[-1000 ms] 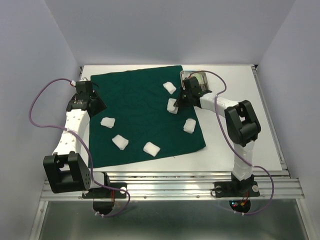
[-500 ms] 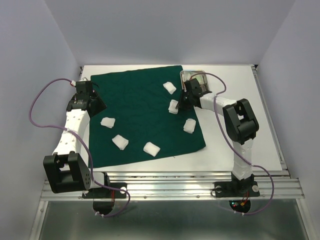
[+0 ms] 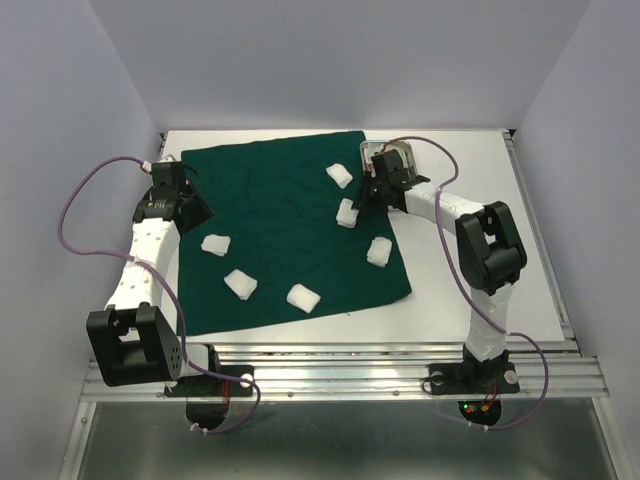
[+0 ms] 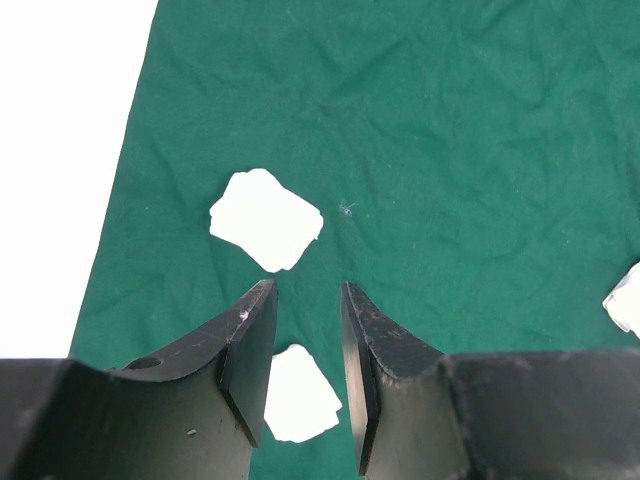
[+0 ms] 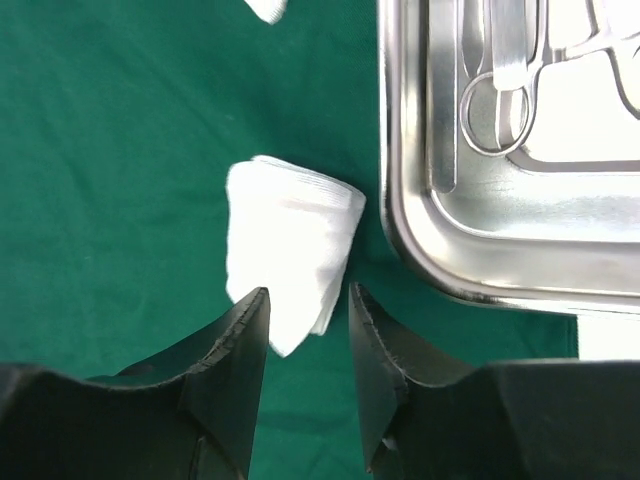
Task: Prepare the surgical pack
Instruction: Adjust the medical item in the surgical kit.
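Fingers (image 4: 245,350) of the left gripper (image 4: 307,288) are standing a little apart and gripping nothing, hanging over the left part of the drape (image 4: 450,150). In the left wrist view white table (image 4: 60,150) is showing at the far left, beside the drape's edge. One pad (image 4: 265,232) is lying on the green just above the fingertips in the frame, a second pad (image 4: 300,395) is showing through the gap between the fingers at the bottom, and a third pad (image 4: 625,300) is being cut off by the right edge.

In the top view the drape is lying spread across the middle of the table, with the left arm (image 3: 150,250) reaching along its upper left side. Six pads (image 3: 240,284) are lying on it, well apart: three toward the lower left, one at upper centre, one right of centre and one lower right.

Right of centre, the right gripper (image 5: 308,295) is pointing down at a folded pad (image 5: 290,250). Its fingers (image 5: 235,360) are standing apart, straddling that pad's lower corner in the right wrist view; whether they are touching it cannot be told. The tray (image 5: 400,200) is sitting just right of the pad, a thin strip of green showing between them, at the drape's upper right corner. Scissors (image 5: 497,100) are lying inside the tray, ring handles toward the bottom of the frame
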`<state>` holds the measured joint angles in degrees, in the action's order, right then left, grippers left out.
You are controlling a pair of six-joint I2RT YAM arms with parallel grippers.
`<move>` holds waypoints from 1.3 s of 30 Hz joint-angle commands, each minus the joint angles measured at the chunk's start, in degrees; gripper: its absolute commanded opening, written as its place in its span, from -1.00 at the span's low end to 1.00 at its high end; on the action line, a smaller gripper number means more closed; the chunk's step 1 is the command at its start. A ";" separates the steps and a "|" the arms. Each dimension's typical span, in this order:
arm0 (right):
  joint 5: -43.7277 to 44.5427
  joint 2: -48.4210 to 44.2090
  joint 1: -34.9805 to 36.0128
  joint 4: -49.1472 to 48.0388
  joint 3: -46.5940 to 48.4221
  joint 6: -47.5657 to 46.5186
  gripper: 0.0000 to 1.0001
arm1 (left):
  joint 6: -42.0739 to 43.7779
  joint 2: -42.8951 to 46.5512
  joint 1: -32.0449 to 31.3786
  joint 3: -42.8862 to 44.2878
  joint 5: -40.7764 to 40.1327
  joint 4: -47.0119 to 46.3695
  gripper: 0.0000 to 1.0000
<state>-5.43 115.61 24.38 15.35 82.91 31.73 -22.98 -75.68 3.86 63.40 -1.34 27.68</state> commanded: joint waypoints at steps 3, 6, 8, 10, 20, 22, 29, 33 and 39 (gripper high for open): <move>1.91 -4.87 -0.21 0.99 5.06 -2.45 -0.14 | 0.22 0.97 -0.25 0.94 -0.15 -0.35 -0.14; 3.32 -3.56 -0.21 2.83 9.17 -4.47 -0.16 | 0.22 1.15 -0.25 0.94 -0.24 -0.26 -0.14; 5.16 -1.80 0.49 4.24 11.73 -5.70 -0.18 | 0.22 1.15 -0.25 0.85 -0.24 -0.26 -0.14; 6.82 -0.74 1.19 5.91 14.11 -7.20 -0.18 | 0.22 1.15 -0.17 0.85 -0.15 -0.26 -0.14; 3.09 -1.00 5.85 8.73 16.50 -10.45 -0.15 | 0.39 1.24 -0.17 1.20 -0.32 0.09 -0.14; -2.79 -2.58 7.26 8.55 13.60 -10.72 -0.14 | 0.48 1.24 -0.17 1.29 -0.41 0.18 -0.14; -24.59 -4.96 13.75 14.84 4.28 -19.04 0.12 | 0.48 1.94 -0.25 2.43 -1.47 1.06 -0.14; -27.69 -5.04 18.33 17.25 -0.38 -21.53 0.16 | 0.66 2.91 -0.25 2.61 -1.91 0.53 -0.14; -28.58 -4.26 21.49 9.97 -4.95 -16.53 0.21 | -0.04 2.73 -0.25 2.70 -1.38 0.97 -0.15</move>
<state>-30.89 113.36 45.47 29.71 79.09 13.72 -22.98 -75.22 3.84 63.81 -2.04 28.23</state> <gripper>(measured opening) 0.602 0.429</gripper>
